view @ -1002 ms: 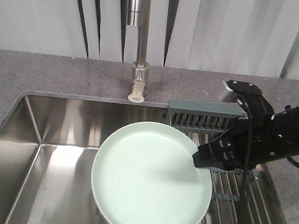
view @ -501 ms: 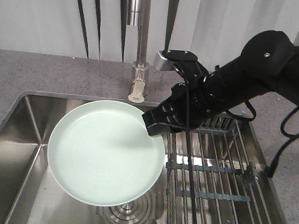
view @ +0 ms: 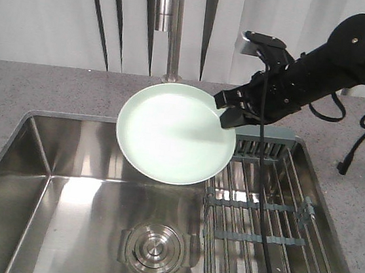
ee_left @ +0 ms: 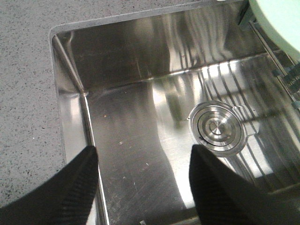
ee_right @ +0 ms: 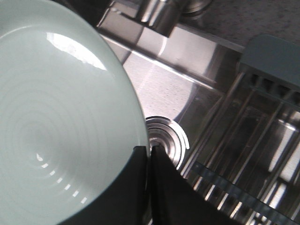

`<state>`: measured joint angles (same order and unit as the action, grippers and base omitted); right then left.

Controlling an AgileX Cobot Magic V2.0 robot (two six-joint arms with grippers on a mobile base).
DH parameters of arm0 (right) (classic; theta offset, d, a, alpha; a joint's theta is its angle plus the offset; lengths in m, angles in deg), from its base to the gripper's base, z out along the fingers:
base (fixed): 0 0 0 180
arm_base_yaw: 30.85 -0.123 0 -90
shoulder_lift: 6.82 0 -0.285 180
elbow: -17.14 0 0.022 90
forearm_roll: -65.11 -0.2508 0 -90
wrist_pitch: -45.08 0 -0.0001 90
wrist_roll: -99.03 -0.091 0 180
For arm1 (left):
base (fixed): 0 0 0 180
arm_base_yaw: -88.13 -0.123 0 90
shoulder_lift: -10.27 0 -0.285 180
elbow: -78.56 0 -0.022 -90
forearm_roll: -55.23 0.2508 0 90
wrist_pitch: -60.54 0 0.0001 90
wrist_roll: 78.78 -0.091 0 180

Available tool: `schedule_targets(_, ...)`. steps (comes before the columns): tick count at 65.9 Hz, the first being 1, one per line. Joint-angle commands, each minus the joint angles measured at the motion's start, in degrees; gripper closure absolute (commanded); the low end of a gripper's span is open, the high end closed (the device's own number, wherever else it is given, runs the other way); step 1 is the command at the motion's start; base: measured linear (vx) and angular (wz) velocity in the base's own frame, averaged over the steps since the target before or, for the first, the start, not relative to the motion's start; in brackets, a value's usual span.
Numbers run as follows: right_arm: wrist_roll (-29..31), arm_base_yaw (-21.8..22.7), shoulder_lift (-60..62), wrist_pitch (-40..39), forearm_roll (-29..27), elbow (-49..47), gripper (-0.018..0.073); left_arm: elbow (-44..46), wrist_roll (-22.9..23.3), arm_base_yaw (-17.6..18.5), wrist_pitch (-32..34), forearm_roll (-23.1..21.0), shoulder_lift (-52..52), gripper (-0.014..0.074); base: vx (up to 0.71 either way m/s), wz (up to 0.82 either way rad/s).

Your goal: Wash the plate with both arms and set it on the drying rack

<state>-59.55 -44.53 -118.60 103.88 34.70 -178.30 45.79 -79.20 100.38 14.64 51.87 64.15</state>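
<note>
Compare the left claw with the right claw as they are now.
The left claw is open and empty; the right claw is shut on the rim of the plate. The left claw faces down into the sink basin; the right claw holds the plate up near the faucet. Both are black.

A stainless steel sink [view: 64, 189] is set into a grey speckled countertop [view: 56, 89], with a round steel drain [view: 154, 248] in its floor and a steel tap [view: 174, 37] rising at its back edge. Behind the countertop hangs a pale backdrop [view: 45, 9] with dark vertical folds. Bright light reflects in streaks off the basin's walls and floor.
</note>
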Motion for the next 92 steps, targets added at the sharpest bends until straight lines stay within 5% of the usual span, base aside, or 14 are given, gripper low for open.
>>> schedule_targets(1, -0.12, 1.96, 5.9, -3.06, -1.11, 1.67, 0.0564, 1.33, 0.42, 0.09, 3.63, -0.25, -0.34, 0.0188, 0.0, 0.0)
schedule_targets(45, -0.31, 4.26, 26.33, -9.95, -0.2, 29.58, 0.0564, 1.33, 0.42, 0.09, 3.63, -0.25, -0.34, 0.0188, 0.0, 0.0)
schedule_targets(92, -9.89, -15.26, 23.2, -14.31, 3.12, 27.12, 0.0564, 1.33, 0.42, 0.09, 3.63, -0.25, -0.34, 0.0188, 0.0, 0.0)
